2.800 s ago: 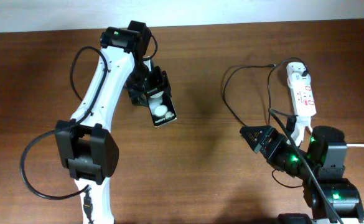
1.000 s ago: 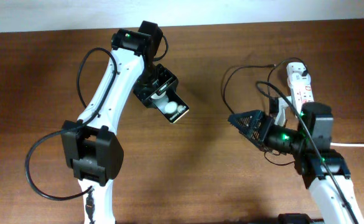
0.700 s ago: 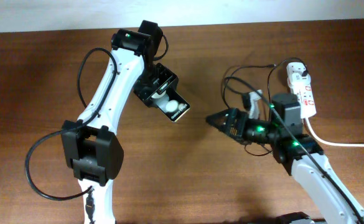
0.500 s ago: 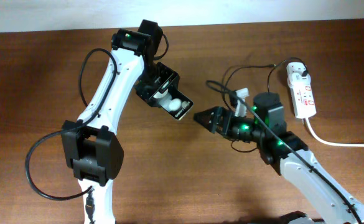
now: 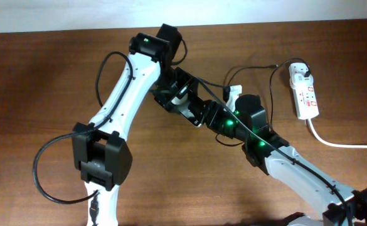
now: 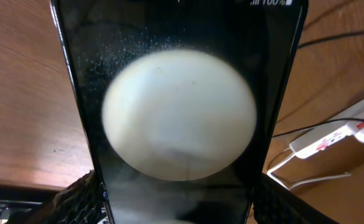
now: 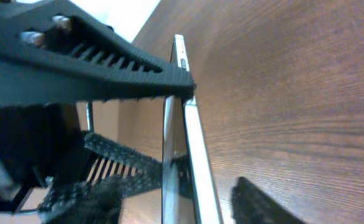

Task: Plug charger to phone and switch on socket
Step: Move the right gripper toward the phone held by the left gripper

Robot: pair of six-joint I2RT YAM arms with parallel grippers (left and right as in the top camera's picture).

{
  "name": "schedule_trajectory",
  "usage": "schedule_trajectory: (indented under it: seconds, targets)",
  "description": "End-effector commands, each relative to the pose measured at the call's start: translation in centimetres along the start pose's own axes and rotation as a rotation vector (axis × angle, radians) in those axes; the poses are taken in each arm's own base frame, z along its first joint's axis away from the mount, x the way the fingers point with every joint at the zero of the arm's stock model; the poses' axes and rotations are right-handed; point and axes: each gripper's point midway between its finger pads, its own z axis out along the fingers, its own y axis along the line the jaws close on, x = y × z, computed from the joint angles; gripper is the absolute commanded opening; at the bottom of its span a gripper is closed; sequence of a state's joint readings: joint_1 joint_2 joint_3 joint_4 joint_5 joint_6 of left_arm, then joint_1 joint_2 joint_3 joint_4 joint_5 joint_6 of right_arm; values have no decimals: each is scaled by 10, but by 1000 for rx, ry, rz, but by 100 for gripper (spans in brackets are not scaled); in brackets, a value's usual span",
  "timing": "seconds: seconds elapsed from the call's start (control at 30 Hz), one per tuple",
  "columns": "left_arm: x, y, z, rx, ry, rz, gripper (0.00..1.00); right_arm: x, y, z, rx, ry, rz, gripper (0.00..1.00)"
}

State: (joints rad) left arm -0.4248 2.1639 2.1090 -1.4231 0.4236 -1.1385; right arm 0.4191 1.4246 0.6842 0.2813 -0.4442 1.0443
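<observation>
Above table [image 5: 39, 94], phone [image 6: 178, 112] in left tool [image 5: 180, 100].

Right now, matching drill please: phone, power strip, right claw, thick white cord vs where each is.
1 phone
2 power strip
3 right claw
4 thick white cord

A runs off the view's right edge
B gripped in the left claw
C lying on the table, right side
D fingertip at the phone's edge

Pairs: 1-B, 2-C, 3-D, 4-A

Phone [image 6: 178, 112] fills centre of frame: glossy black face, big white round spot, tiny white "100%" txt at top. Left gripper [image 6: 177, 202] pads clamp its edges btm L & R. Socket [image 6: 331, 140] w/ white cord [image 6: 306, 182] at right edge, on wood table [image 6: 20, 93].
</observation>
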Motion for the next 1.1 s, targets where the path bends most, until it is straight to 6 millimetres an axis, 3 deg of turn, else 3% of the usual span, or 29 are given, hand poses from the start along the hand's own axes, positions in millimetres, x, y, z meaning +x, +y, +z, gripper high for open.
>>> schedule_trajectory:
  seconds: [0.0,0.23,0.4,0.53,0.67,0.73,0.77,0.8,0.9,1.0,1.07]
  targets:
    - [19,-7,-6,28,24,22,60,-1,2,2,0,-6,-11,48]
    - [22,-8,-4,21,22,33,64,3,0,2,6,15,-4,18]
    - [23,-8,-4,21,22,33,65,8,3,2,-11,44,-3,10]
    - [13,-3,-8,19,10,29,87,6,3,0,-21,53,4,4]
    - [0,26,-30,-21,37,91,97,-6,-1,-9,-49,70,32,4]
    - [-3,44,-51,-30,40,159,97,-14,-5,-14,-49,59,107,4]
    - [-2,46,-57,-24,36,196,89,-15,-5,-14,-48,58,130,4]
    - [3,51,-76,2,11,337,84,-15,-5,-14,-46,59,169,4]
    - [9,76,-118,-64,-165,442,89,-15,-5,-14,-46,61,228,4]
    - [31,88,-167,-16,-327,533,99,-13,-4,-14,-51,74,239,4]
    - [39,105,-198,-2,-455,525,99,-9,-2,-14,-61,94,239,4]
